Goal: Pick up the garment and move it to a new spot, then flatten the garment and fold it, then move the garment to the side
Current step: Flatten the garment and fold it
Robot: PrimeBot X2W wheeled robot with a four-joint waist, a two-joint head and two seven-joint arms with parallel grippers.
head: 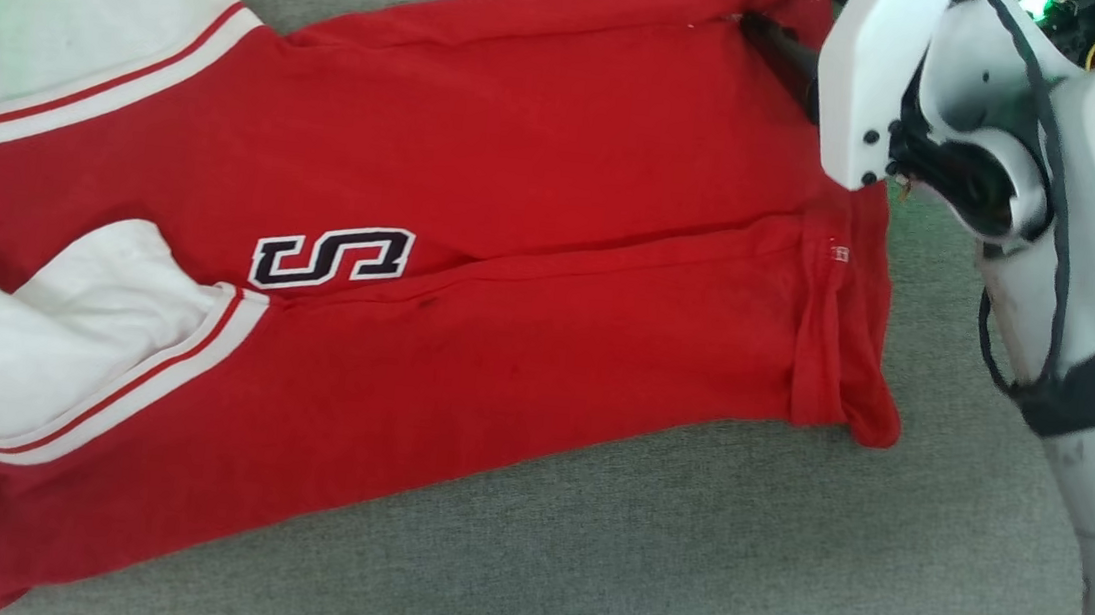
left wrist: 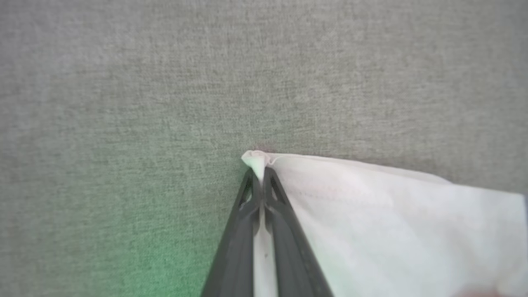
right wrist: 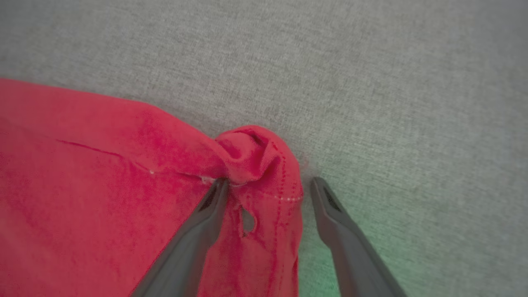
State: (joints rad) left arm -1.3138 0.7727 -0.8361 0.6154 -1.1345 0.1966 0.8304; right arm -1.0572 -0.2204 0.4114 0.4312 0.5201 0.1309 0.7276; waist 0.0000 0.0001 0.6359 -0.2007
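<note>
Red jersey (head: 533, 246) lies along the grey bench (head: 582, 572), long axis running arm to arm: the left gripper (left wrist: 259, 173) is clenched on its white corner at one end, while the right gripper (right wrist: 269, 183) stands released astride the bunched hem corner, not yet pinching.

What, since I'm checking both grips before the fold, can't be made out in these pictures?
- Left gripper: fingertips cut off by the head view's top-left corner.
- Right gripper: one fingertip mostly behind its white wrist in the head view.
- Garment: lettering beyond the S folded under; its left end runs past the head view's edge.
</note>
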